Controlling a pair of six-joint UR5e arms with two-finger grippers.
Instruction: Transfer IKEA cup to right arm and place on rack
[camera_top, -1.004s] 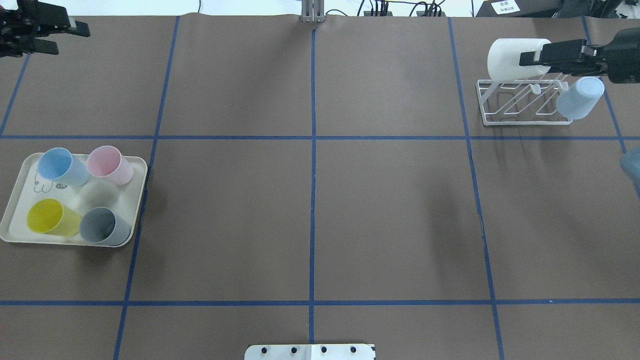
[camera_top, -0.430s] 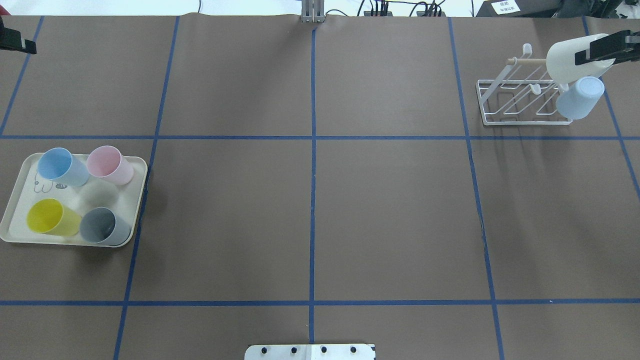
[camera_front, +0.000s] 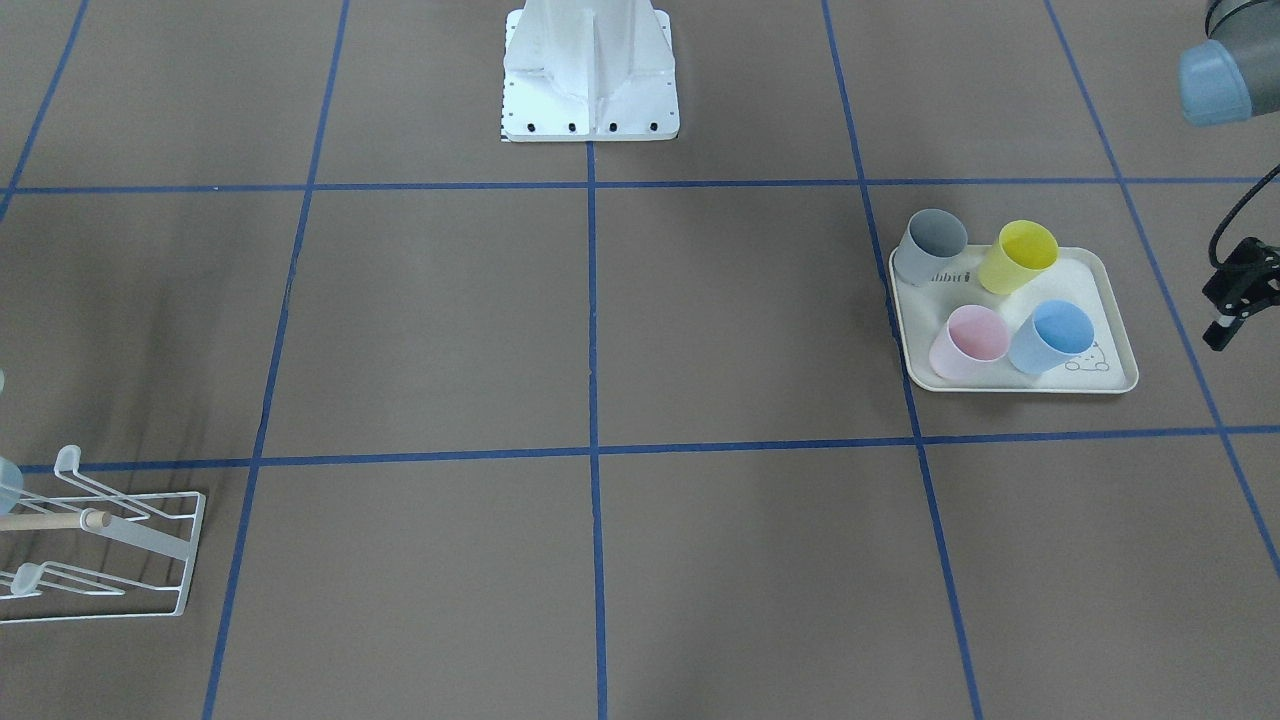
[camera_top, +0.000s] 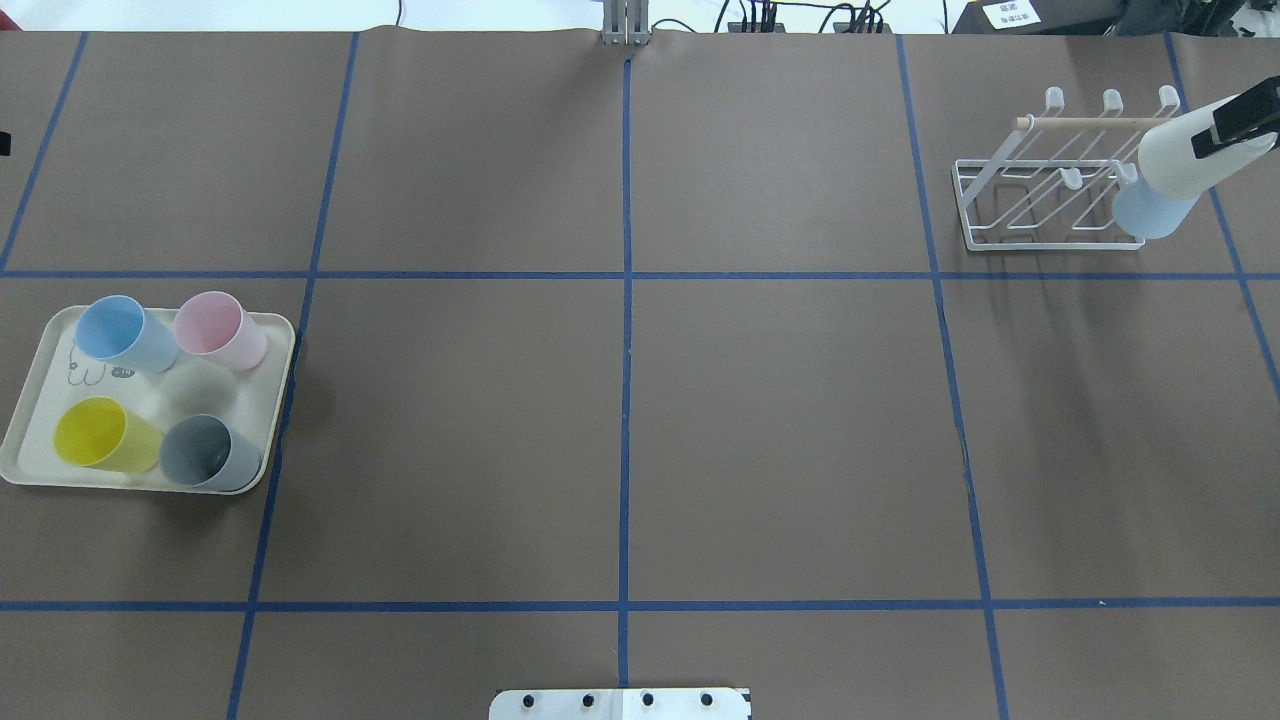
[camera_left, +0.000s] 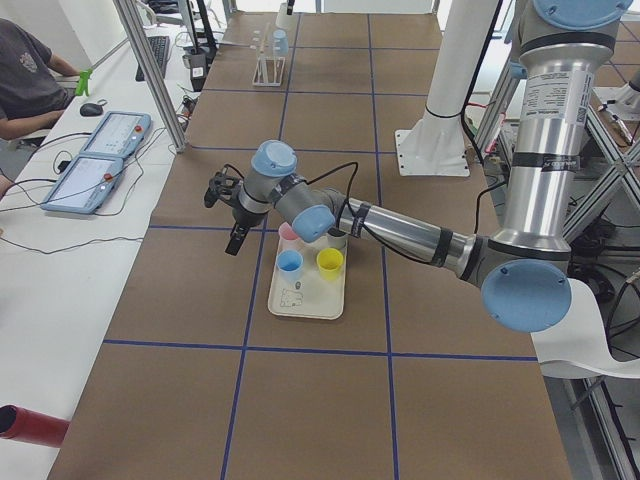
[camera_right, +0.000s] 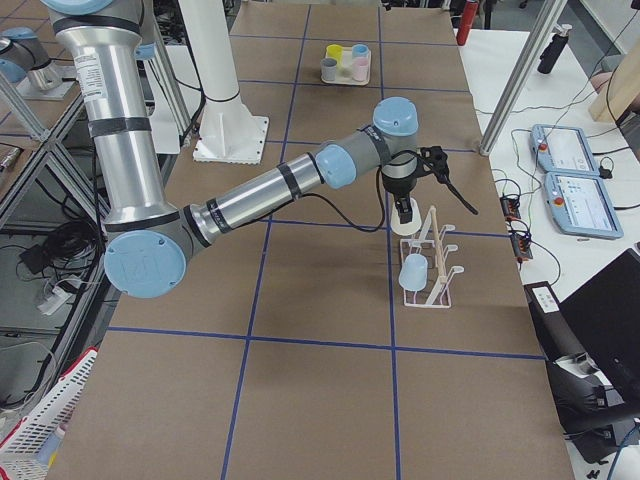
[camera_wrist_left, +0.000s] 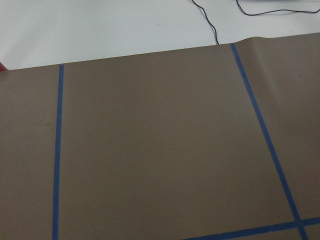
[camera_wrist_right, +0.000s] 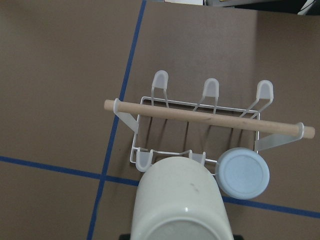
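Brown paper taped into a blue grid covers the long table (camera_top: 620, 420). At its left end a cream rectangular tray (camera_top: 42, 390) carries four plastic cups: blue (camera_top: 112, 330), pink (camera_top: 215, 328), yellow (camera_top: 95, 435) and grey (camera_top: 205, 452). Beyond the tray the left gripper (camera_front: 1235, 300) hangs high near the table's edge on a sharply bent arm. It sits at the frame's edge, so I cannot tell whether its jaws are apart.

Far to the right stands the white wire rack (camera_top: 1050, 245) with its light wooden dowel (camera_wrist_right: 200, 116). A pale blue plastic cup (camera_wrist_right: 243, 173) is capped over the end prong of the row nearer the robot. The right gripper (camera_top: 1235, 120) is clamped on the white plastic cup (camera_wrist_right: 180, 200), holding it above the rack, over the middle of that same row. This arm is sharply bent at the elbow, wrist bent so the gripper points down.

My worry is the neighbour. The white cup looks very close to the blue one (possibly touching), so lowering it off-centre could knock the blue cup off, or let the prong snag the white cup's wall.
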